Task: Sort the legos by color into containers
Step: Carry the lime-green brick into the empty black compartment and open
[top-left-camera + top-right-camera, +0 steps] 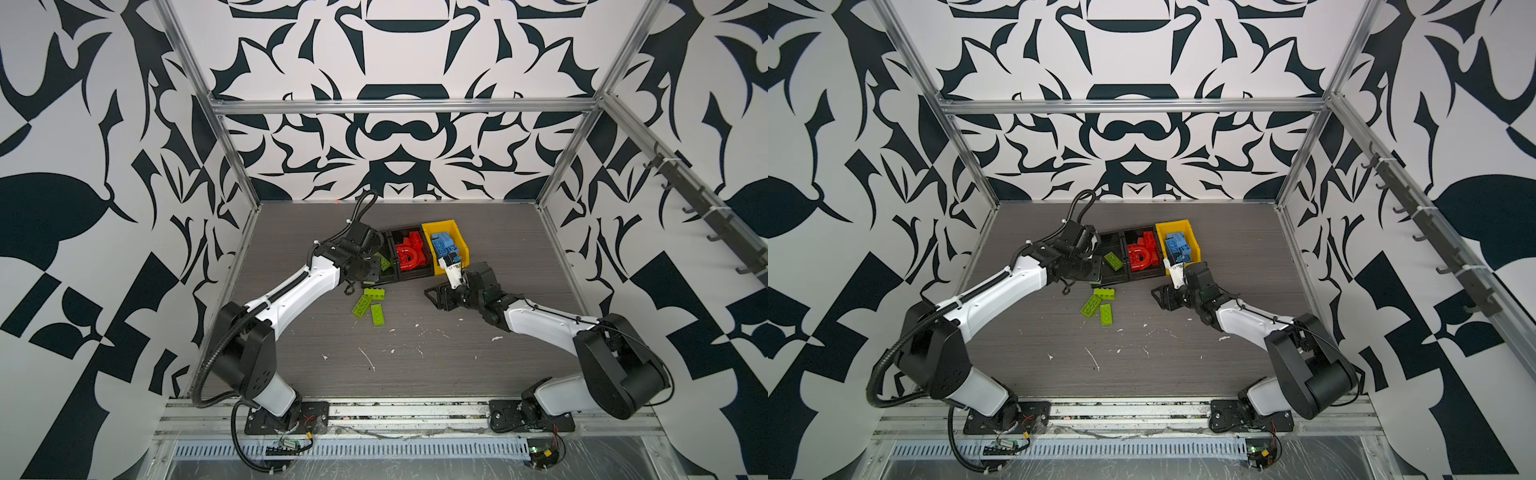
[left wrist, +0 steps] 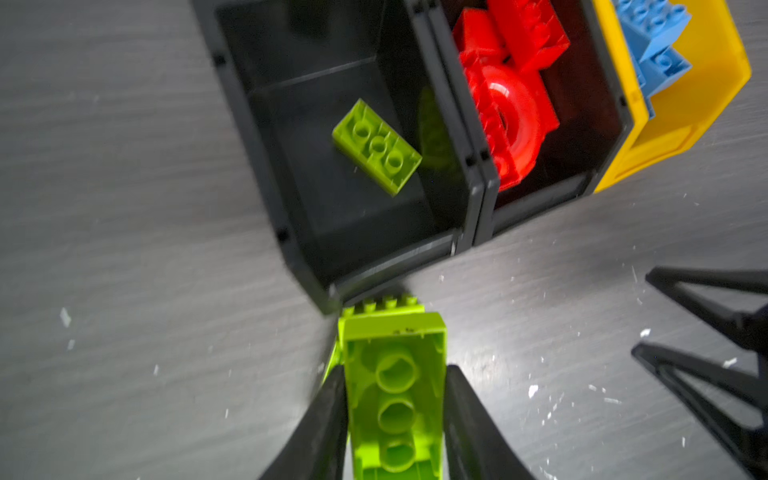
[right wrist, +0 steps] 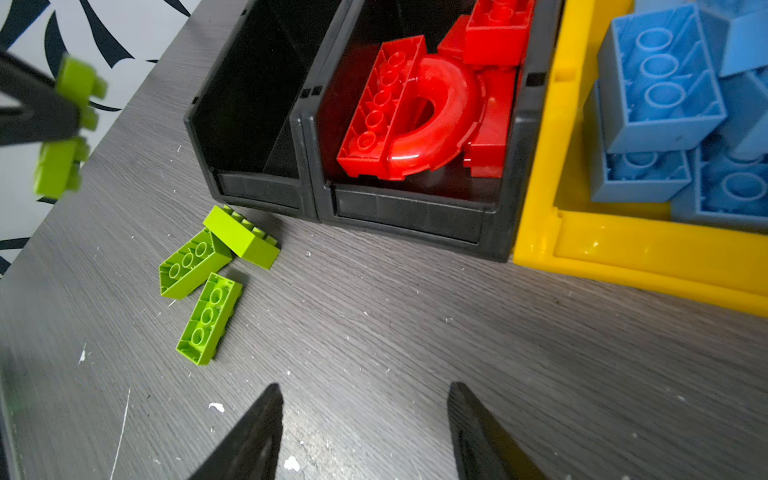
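Grey table [image 3: 374, 332], left hand [image 2: 395, 370] pinching blurred green lego [image 2: 395, 399], its end cropped, right hand [image 3: 363, 384] spread

3 lime green plastic bricks [image 3: 193, 264] lie on the worktop [image 3: 374, 324], 1 in a black bin [image 3: 257, 191], 1 gripped aloft; red bricks [image 3: 382, 108] fill the next black bin [image 3: 409, 214], light blue bricks [image 3: 660, 79] the yellow bin [image 3: 623, 249].

Bright even light; left wrist view blurred; top views edge-distorted

free: table [image 1: 415, 365] front centre | blocked: three green bricks [image 1: 361, 306] before leftmost black bin [image 3: 257, 193]
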`<state>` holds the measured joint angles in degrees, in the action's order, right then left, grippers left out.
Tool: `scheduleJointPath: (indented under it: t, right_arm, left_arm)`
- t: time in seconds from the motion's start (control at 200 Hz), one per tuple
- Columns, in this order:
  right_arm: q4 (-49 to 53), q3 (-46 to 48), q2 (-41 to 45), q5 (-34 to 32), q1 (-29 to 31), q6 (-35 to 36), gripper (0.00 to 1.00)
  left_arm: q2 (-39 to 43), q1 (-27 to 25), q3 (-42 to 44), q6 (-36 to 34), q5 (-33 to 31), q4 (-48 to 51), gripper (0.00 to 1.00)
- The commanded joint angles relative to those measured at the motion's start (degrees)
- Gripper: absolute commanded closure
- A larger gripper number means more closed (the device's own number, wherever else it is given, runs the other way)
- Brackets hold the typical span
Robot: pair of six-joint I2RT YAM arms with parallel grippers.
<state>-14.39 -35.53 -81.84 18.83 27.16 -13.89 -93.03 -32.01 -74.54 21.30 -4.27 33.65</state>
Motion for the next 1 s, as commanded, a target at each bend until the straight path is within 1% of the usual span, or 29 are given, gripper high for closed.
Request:
scheduleJointPath:
  t: [0.0, 0.125, 0.245, 0.32, 0.535, 0.63, 0.72, 0.8, 0.91, 0.995]
  right_arm:
    - [-1.21, -1.21, 1.41, -0.29, 0.26, 0.62, 0.35]
    - [-1.25, -1.32, 1.04, -0.02, 0.26, 0.55, 0.35]
    - [-1.26, -1.47, 1.06, 0.32, 0.25, 0.55, 0.35]
    - [-2.04, -0.82, 2.03, 0.37, 0.26, 0.46, 0.36]
    - [-2.61, -0.41, 2.63, 0.45, 0.34, 0.45, 0.36]
    - [-2.66, -0.51, 2.54, 0.77, 0.44, 0.45, 0.36]
    - [-2.59, -0.51, 2.55, 0.77, 0.53, 0.53, 0.35]
    - [-2.57, -0.54, 2.57, 0.77, 0.48, 0.53, 0.35]
    - [-2.44, -0.59, 2.43, 0.77, 0.62, 0.53, 0.34]
    - [-2.3, -0.76, 2.34, 0.92, 0.62, 0.59, 0.34]
  left_arm:
    - [-4.93, 2.29, -4.34, -3.44, 5.01, -1.17, 0.62]
    - [-10.35, 3.39, -9.17, -4.85, 5.46, -1.69, 0.62]
    - [-14.93, 5.04, -12.47, -5.15, 7.81, -1.52, 0.62]
    - [-16.63, 5.93, -13.23, -5.2, 8.66, -2.05, 0.63]
    - [-19.79, 6.43, -15.91, -6.91, 7.6, -2.63, 0.63]
    - [-21.43, 6.57, -17.81, -7.32, 7.09, -1.23, 0.63]
    - [-21.96, 6.64, -18.4, -7.32, 7.09, -1.24, 0.56]
    - [-21.85, 6.74, -18.72, -7.3, 7.09, -1.18, 0.47]
    - [-20.48, 6.7, -18.89, -7.44, 7.35, -0.79, 0.44]
    - [-18.03, 6.7, -18.61, -7.74, 7.18, 0.21, 0.43]
